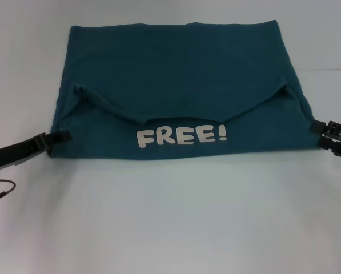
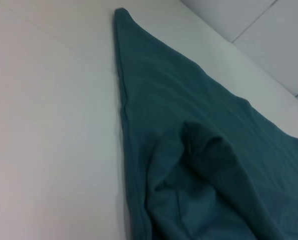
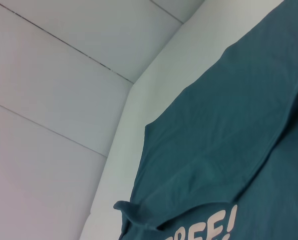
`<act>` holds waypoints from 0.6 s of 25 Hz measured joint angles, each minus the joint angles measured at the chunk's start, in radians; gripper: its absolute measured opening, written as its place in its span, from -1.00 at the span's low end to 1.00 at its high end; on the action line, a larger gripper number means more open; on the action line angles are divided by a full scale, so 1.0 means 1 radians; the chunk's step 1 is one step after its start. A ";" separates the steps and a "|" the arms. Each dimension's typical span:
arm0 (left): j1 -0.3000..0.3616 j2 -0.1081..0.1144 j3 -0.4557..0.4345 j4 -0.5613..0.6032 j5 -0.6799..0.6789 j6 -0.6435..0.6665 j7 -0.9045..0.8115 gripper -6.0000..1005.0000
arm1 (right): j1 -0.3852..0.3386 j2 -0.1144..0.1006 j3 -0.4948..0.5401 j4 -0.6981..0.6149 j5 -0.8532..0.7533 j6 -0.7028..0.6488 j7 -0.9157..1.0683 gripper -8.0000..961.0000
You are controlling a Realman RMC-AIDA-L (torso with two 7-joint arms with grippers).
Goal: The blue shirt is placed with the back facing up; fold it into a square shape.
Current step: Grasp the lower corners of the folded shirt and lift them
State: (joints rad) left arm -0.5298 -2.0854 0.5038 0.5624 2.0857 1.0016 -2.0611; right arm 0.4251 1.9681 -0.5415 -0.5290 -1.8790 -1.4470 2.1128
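The blue shirt [image 1: 176, 68] lies flat on the white table, its near part folded over so the white "FREE!" lettering [image 1: 181, 137] faces up. At the shirt's near left edge my left gripper [image 1: 63, 136] sits low on the table, its tips on the cloth, and is partly open. At the near right corner my right gripper [image 1: 315, 127] touches the cloth and is open. The left wrist view shows the shirt [image 2: 198, 150] bunched in a raised fold. The right wrist view shows the shirt [image 3: 223, 135] with a curled corner, but neither view shows fingers.
The white table [image 1: 170, 217] stretches bare in front of the shirt and at both sides. A thin cable [image 1: 3, 191] hangs from the left arm at the near left. A white wall with panel seams [image 3: 49, 100] stands behind the table.
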 joint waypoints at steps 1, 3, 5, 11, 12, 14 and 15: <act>-0.002 0.000 0.010 -0.005 0.001 -0.004 0.006 0.19 | 0.000 0.000 0.000 0.000 0.001 0.000 0.000 0.75; -0.004 0.000 0.023 -0.005 0.001 -0.005 0.006 0.19 | -0.001 0.000 0.000 0.001 0.002 0.000 0.000 0.75; -0.006 -0.002 0.045 -0.006 0.001 -0.008 0.006 0.19 | -0.001 0.000 0.000 0.001 0.003 0.000 0.000 0.75; -0.007 -0.007 0.065 -0.002 0.001 -0.010 -0.006 0.18 | -0.002 -0.001 0.003 0.002 0.005 0.000 0.000 0.75; -0.007 -0.007 0.065 -0.001 0.001 -0.010 -0.009 0.18 | -0.002 -0.001 0.007 0.004 0.005 0.000 0.000 0.75; -0.006 -0.007 0.064 0.001 0.001 -0.010 -0.013 0.18 | -0.003 -0.002 0.011 0.007 0.005 0.000 0.000 0.75; -0.004 -0.007 0.063 0.008 0.001 -0.010 -0.017 0.18 | -0.003 -0.002 0.016 0.010 0.005 0.000 0.000 0.75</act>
State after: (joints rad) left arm -0.5338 -2.0926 0.5666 0.5701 2.0863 0.9918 -2.0781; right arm 0.4219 1.9664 -0.5257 -0.5194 -1.8742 -1.4473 2.1123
